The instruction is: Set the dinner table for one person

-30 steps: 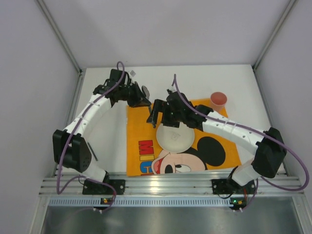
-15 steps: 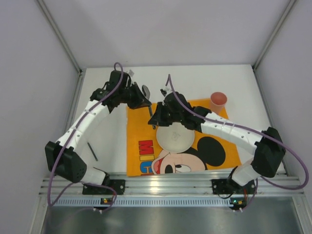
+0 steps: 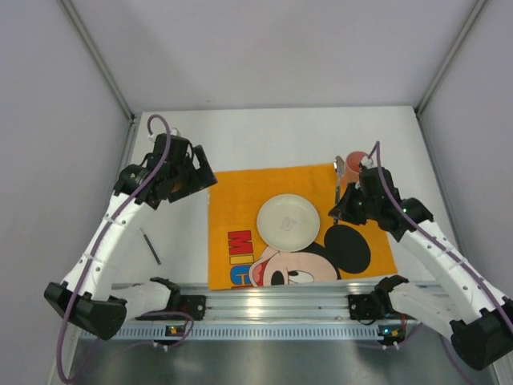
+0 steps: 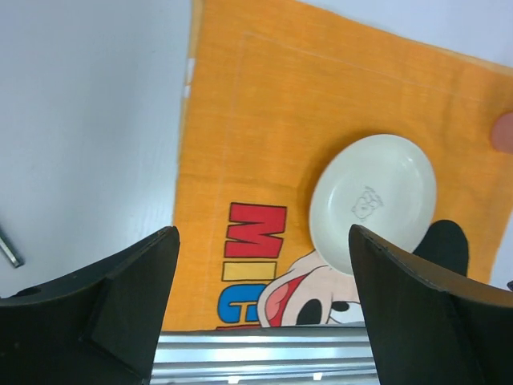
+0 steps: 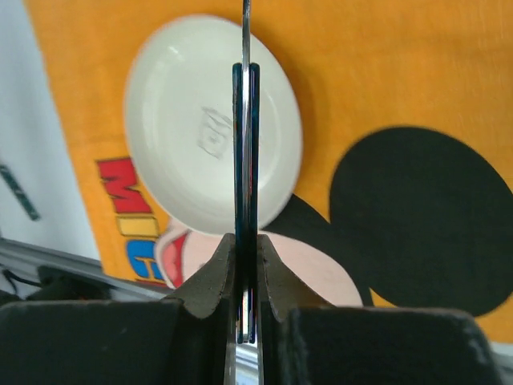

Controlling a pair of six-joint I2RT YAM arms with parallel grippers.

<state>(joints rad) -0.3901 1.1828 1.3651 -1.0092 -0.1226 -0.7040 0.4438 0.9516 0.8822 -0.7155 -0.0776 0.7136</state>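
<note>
Grips a spoon (image 3: 338,167) edge-on in the right pincer (image 5: 246,241), partly hiding the pink cup (image 3: 357,160), and holds the left pincer (image 4: 262,234) agape, empty, above the white worktop (image 3: 264,136) spanning the cell under the Mickey Mouse cloth (image 3: 240,200) and an indistinct dark utensil (image 3: 151,245).

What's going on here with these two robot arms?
A place is being set. The right gripper is shut on a slim dark-handled metal utensil, probably a spoon, held over the orange Mickey Mouse cloth, right of the round white plate resting on it. A pink cup stands by the cloth's far right corner. The left gripper hangs open and empty near the far left corner; another dark utensil lies on the white table left of the cloth.
</note>
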